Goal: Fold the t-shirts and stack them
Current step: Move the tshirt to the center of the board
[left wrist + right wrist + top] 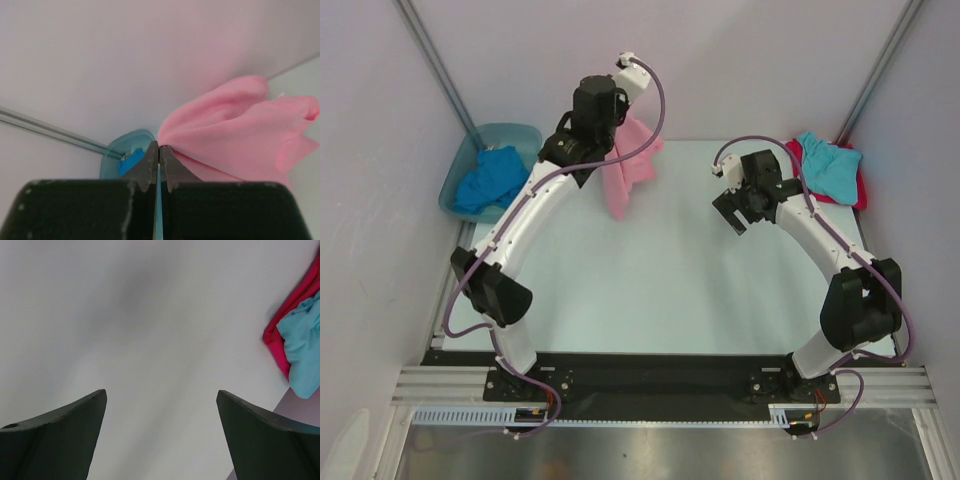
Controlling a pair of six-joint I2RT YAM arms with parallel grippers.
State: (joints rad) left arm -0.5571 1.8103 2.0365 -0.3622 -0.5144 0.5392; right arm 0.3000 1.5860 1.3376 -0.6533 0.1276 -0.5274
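Observation:
My left gripper is raised at the back of the table, shut on the pink t-shirt, which hangs down from it in a bunch. In the left wrist view the jaws are pinched together on the edge of the pink cloth. My right gripper is open and empty above the bare table, right of centre; its fingers stand wide apart. The turquoise t-shirt lies on the red t-shirt at the back right corner. The royal blue t-shirt lies crumpled in the tub.
The blue-green plastic tub stands off the table's back left corner, also seen in the left wrist view. Pale walls close in the back and both sides. The light table spreads between the arms.

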